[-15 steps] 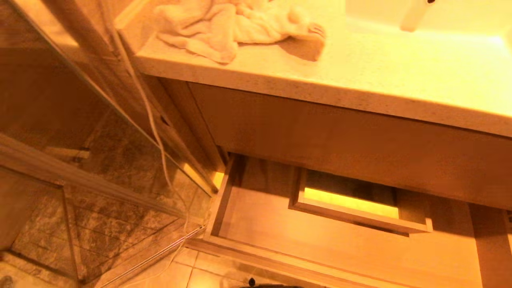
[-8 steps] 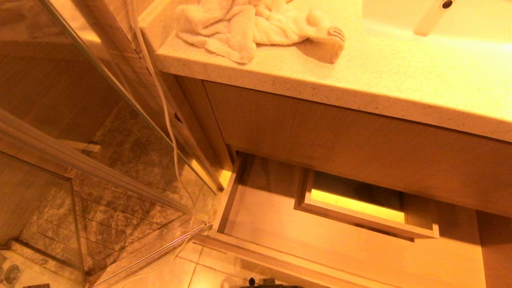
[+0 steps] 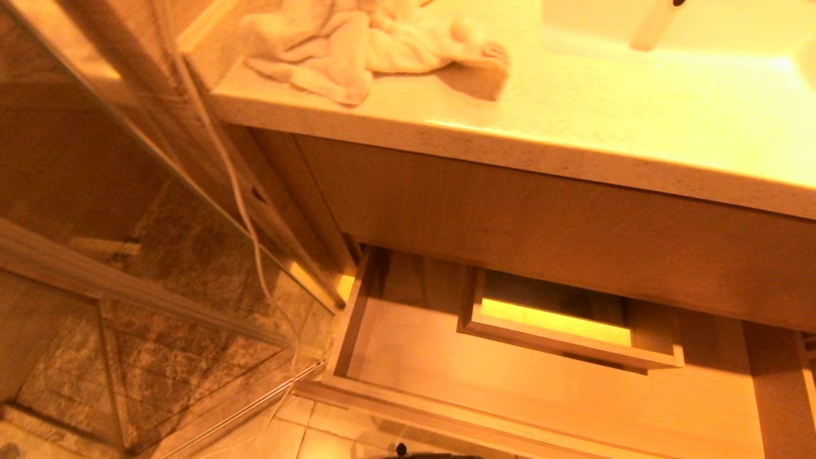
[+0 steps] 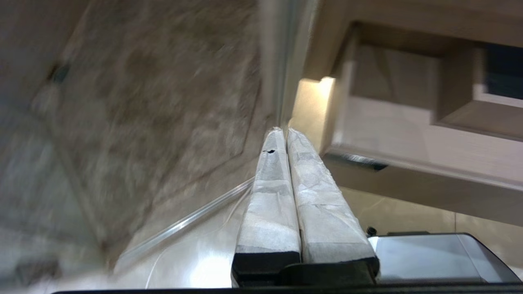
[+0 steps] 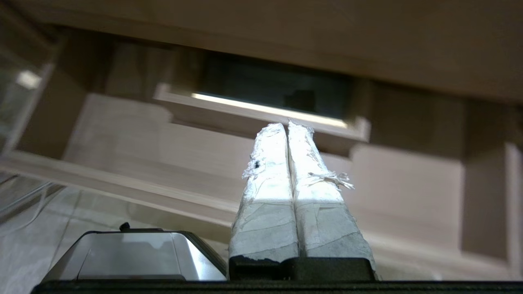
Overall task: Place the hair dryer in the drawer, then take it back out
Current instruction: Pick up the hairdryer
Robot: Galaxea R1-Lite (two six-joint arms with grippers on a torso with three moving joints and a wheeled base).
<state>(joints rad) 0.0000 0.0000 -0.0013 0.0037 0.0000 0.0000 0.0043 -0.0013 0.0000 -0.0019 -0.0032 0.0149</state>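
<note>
Wide shallow wood-grain drawer (image 3: pixel 408 357) pulled open at 6 o'clock below counter edge; left gripper (image 4: pixel 284 131), right gripper (image 5: pixel 287 124) pressed closed, holding nothing.

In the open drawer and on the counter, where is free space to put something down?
The drawer floor is bare left of and in front of the boxed cut-out. The counter is bare between the towel and the sink; the towel crowds its left corner.

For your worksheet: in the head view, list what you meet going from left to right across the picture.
Glass shower panel → hanging white cord → crumpled towel → boxed cut-out in the open drawer → sink.
</note>
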